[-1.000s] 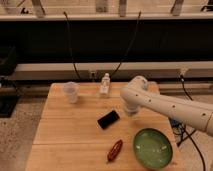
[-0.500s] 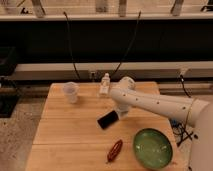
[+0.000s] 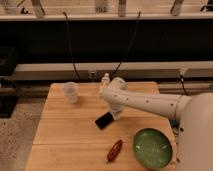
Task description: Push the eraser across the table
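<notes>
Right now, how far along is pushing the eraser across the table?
Done: the gripper is down at the right end of the eraser, seemingly touching it. In hand: the push looks barely begun, since the eraser lies mid-table. Left: sliding it over the wood of the table to its left side.

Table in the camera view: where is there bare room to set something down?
Bare wood on the table runs left of the eraser and reddish-brown object, in front of the cup. Crowded: centre-right, where the gripper sits by the eraser, behind the green bowl.
</notes>
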Available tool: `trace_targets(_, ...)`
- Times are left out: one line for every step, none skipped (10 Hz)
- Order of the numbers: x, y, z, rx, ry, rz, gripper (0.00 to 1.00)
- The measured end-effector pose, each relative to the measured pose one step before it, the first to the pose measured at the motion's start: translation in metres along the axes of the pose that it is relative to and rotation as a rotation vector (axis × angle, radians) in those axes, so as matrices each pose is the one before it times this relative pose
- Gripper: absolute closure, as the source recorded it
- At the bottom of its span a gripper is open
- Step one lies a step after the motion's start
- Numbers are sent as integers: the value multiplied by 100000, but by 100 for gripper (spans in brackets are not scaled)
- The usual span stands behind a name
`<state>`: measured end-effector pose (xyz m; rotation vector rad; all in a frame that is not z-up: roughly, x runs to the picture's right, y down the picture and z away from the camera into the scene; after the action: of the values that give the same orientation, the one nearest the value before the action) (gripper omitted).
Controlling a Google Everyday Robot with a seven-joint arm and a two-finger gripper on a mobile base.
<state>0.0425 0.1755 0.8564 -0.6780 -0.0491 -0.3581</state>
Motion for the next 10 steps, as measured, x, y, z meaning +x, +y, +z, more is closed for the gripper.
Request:
trace_targets(-1078,-506,41,-14,308,-2201,99)
trace_targets(-772,-317,116,-263,501,-2105,99)
trace_targets(-478,-153,54,-137,426,-1496,99)
trace_targets(-220,-52,20,-23,-108,-388,99)
trace_targets(58,52,11,-68,-118,172,99)
trace_targets(75,75,20,-102,-61,158,99)
trace_targets(-58,-24,-8,11,1,-112,99)
trace_targets(-182,-134,25,262,672,-952,99)
trace_targets(-1036,-230,113,-46,568,-2619,99)
trace_targets(-288,-52,27,-82,-356,-256,99)
